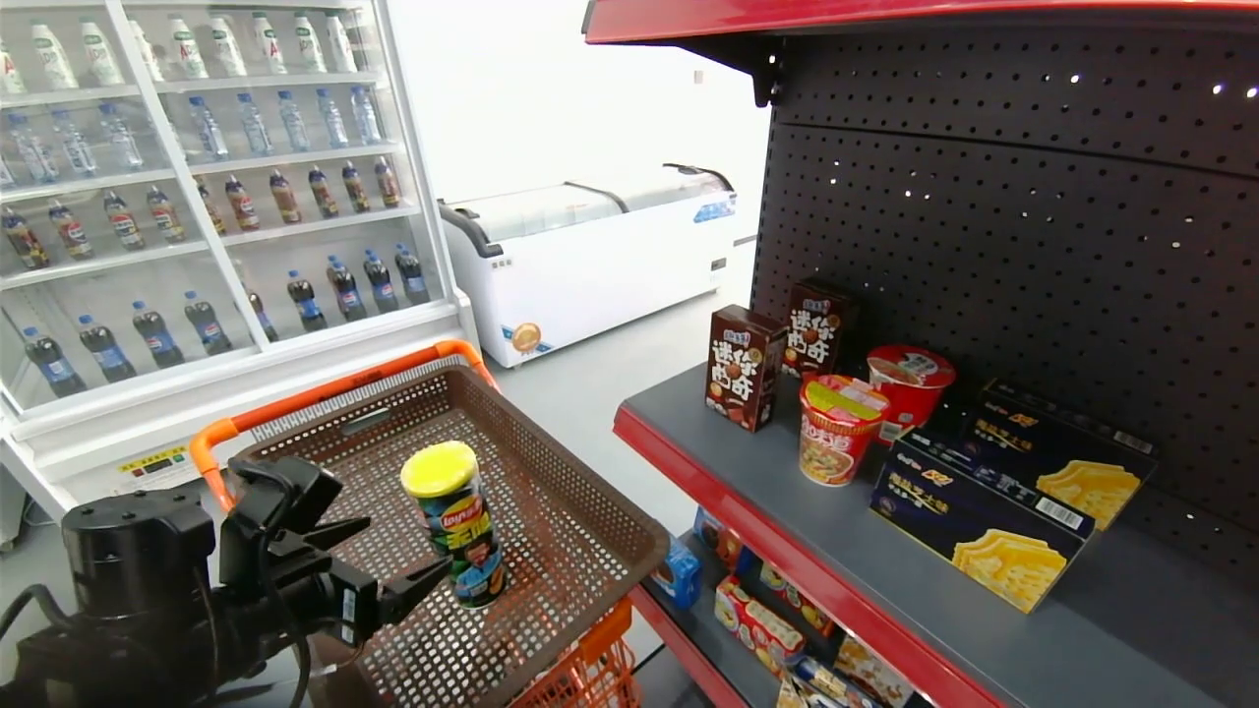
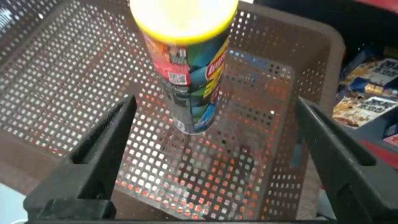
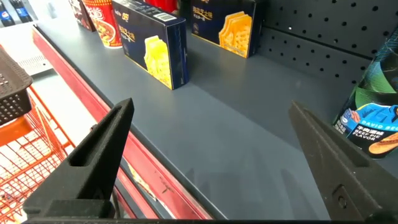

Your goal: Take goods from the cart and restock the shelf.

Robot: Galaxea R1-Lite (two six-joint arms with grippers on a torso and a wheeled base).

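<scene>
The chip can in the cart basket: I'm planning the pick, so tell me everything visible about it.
The chip can is a tall cylinder with a yellow lid and a glossy printed wrap in green, red and blue. It stands upright on the floor of the brown perforated basket, uncrushed. The open left tool sits low beside it, not closed on it.

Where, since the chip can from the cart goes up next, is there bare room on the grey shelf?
The grey shelf is bare along its red front edge, and widely between the dark blue boxes and the can farther along. It is crowded at the back around the brown boxes and noodle cups.
</scene>
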